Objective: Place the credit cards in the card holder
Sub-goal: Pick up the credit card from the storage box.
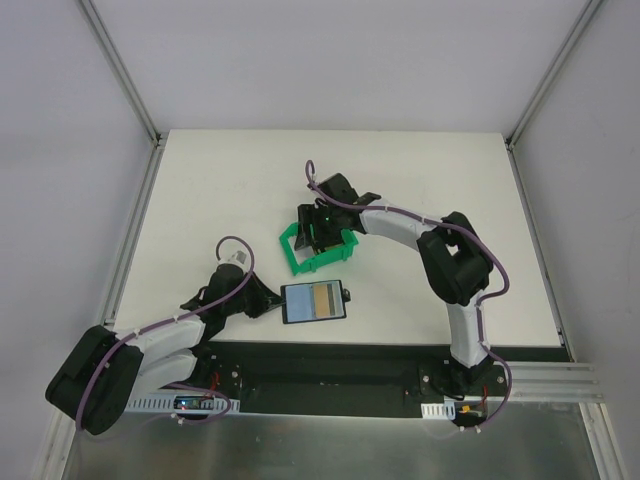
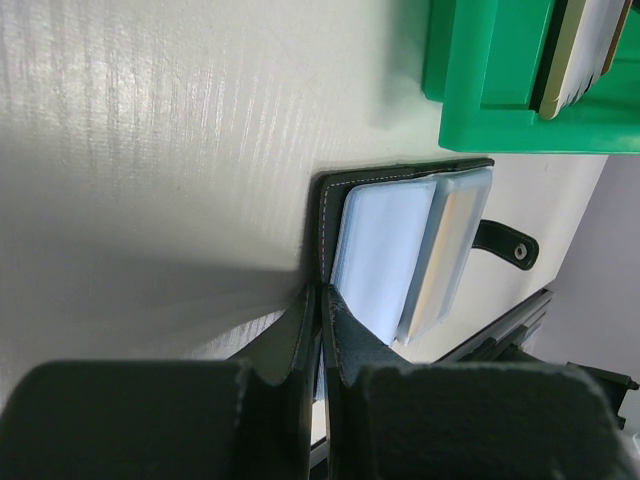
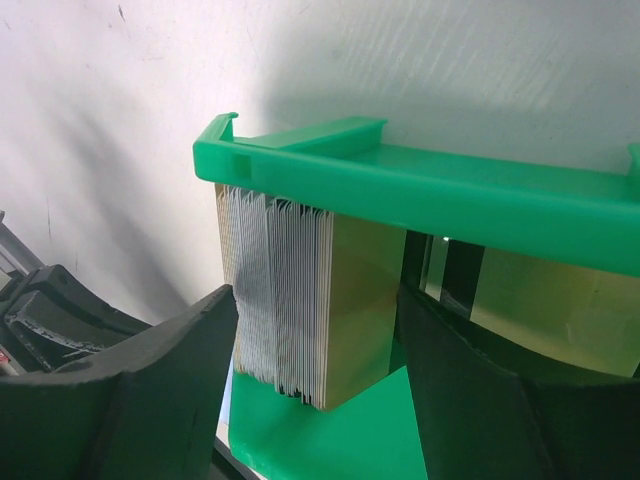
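Note:
The black card holder (image 1: 313, 302) lies open on the table, its bluish-grey sleeves (image 2: 385, 250) facing up; one half looks tan. My left gripper (image 1: 272, 300) is shut on the holder's left cover edge (image 2: 322, 300). The credit cards (image 3: 290, 300) stand on edge as a thick stack with a gold card at its front, inside the green bin (image 1: 300, 262). My right gripper (image 1: 322, 235) reaches down into the bin and stands open (image 3: 315, 300), one finger on each side of the stack. In the left wrist view the cards (image 2: 580, 50) show at the top right.
The green bin's top rail (image 3: 420, 185) crosses just above my right fingers. The holder's snap tab (image 2: 505, 245) sticks out to the right. White walls with metal corner posts (image 1: 120, 70) enclose the table on three sides.

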`<state>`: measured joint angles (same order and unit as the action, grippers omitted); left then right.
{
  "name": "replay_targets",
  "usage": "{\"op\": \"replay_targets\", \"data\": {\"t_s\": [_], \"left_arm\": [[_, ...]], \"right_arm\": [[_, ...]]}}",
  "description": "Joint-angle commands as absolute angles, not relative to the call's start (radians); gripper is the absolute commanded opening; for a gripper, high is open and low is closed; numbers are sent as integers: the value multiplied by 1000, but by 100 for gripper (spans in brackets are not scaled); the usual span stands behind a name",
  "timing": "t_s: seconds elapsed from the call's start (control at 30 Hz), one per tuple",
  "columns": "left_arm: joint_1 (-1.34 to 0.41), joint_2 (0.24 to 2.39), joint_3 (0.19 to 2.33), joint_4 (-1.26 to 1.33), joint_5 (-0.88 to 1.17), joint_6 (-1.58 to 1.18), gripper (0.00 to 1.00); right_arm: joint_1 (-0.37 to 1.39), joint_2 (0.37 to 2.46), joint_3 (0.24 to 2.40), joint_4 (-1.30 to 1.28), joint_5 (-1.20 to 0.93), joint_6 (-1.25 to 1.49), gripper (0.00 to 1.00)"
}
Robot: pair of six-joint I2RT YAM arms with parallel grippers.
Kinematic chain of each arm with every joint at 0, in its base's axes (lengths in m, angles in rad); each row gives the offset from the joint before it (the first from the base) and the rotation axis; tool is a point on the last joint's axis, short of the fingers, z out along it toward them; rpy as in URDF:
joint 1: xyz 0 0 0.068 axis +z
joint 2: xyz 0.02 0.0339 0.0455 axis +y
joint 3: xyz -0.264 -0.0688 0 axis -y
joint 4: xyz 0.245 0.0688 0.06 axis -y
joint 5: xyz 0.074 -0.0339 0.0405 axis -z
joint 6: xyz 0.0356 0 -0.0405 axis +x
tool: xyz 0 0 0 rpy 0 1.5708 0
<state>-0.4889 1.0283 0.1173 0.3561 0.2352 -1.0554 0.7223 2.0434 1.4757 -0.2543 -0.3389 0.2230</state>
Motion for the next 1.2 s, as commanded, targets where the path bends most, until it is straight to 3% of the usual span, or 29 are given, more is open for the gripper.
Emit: {"op": "replay_targets", "data": {"t_s": [0.0, 0.87, 1.17], "left_arm": [[-476, 1048, 133, 321, 230, -1022, 0], [-474, 1065, 130, 345, 261, -1023, 0], [-474, 1060, 127, 347, 264, -1025, 0]], "right_arm": [[718, 2013, 1511, -236, -380, 222, 65], [710, 1939, 1485, -241, -396, 213, 27], [709, 1898, 1497, -301, -243, 144, 12]]}}
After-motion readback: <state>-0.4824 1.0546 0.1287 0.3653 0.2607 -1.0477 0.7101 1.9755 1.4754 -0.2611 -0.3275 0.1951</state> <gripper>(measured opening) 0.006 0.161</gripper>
